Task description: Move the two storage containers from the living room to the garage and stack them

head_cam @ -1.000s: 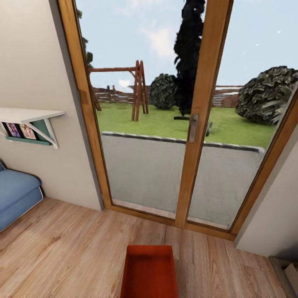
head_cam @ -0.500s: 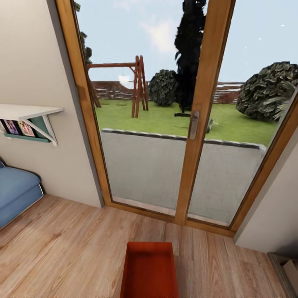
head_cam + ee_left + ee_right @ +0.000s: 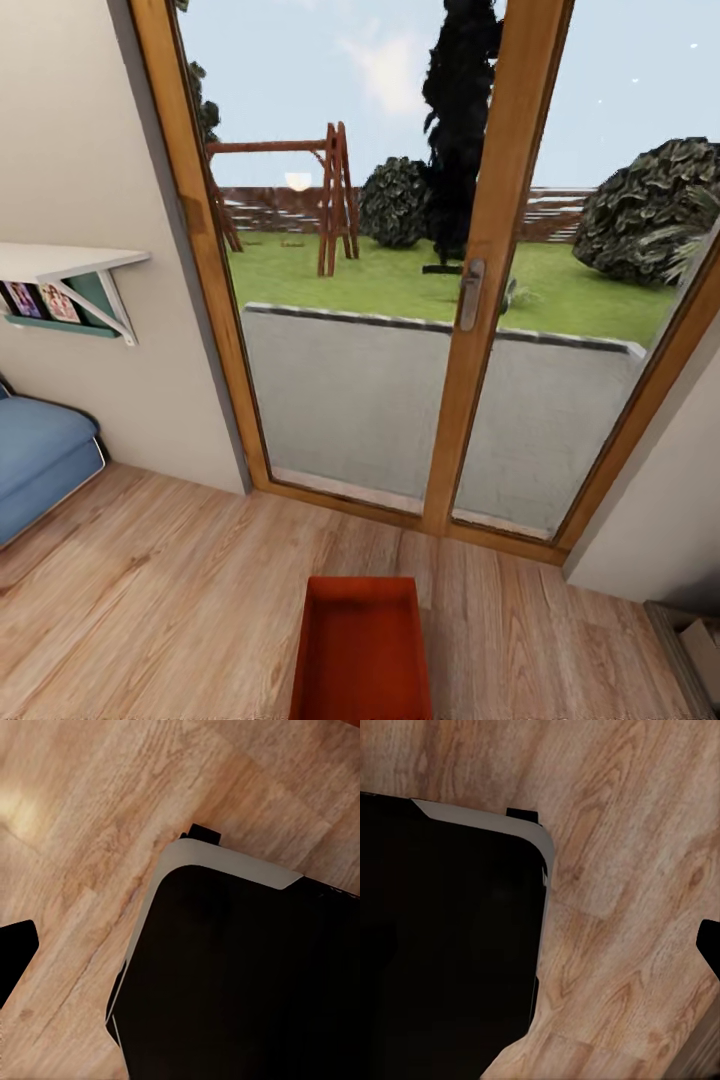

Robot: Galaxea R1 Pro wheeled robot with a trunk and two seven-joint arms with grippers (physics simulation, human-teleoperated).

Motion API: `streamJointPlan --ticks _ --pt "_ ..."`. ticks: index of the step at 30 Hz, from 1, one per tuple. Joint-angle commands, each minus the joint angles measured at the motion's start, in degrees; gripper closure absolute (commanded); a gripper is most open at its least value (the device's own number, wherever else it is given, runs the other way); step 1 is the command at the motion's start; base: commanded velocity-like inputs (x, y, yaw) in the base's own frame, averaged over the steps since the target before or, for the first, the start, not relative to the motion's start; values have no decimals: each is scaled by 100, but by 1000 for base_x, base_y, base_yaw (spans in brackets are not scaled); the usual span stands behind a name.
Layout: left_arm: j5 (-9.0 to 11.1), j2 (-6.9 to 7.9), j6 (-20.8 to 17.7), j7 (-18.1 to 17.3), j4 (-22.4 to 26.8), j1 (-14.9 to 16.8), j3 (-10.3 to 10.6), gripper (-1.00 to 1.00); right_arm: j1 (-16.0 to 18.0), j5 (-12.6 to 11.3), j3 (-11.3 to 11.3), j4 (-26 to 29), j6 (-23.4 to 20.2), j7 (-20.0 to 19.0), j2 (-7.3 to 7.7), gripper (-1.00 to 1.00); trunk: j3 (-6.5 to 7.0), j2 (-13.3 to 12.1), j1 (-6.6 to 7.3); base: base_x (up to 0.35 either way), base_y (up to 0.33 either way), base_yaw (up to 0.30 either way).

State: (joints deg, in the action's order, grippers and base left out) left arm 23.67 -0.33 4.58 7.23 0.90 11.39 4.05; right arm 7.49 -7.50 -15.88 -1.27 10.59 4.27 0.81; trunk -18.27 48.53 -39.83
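Note:
One orange-red storage container [image 3: 362, 650] shows at the bottom middle of the head view, over the living room's light wood planks, its near end cut off by the picture edge. Its inside looks empty. It rests on the planks and is not carried. In the left wrist view a dark fingertip [image 3: 15, 954] of my left gripper pokes in at the picture edge, above the wood planks. The right wrist view likewise has one dark fingertip [image 3: 709, 945] at its edge. Nothing shows between the fingers.
Wood-framed glass doors [image 3: 470, 300] with a metal handle [image 3: 469, 294] stand straight ahead, a garden beyond them. A blue sofa [image 3: 40, 460] and a white wall shelf [image 3: 60, 265] are at left. My black, grey-trimmed base [image 3: 240, 975] [image 3: 442, 945] shows in both wrist views.
The whole head view has slid slightly upward in the picture, so the camera has moved. The container keeps its place relative to the planks and doors.

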Motion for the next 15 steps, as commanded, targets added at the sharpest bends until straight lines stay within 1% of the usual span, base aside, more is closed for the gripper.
streamJointPlan --ticks 1,15 --pt "42 -2 17 20 -2 3 44 -100 6 -59 -51 -14 30 3 -2 -100 -16 5 0 0 0 0" --pt "42 -2 17 18 -2 3 44 -100 7 -59 -54 -14 30 3 -2 -100 -145 5 0 0 0 0"
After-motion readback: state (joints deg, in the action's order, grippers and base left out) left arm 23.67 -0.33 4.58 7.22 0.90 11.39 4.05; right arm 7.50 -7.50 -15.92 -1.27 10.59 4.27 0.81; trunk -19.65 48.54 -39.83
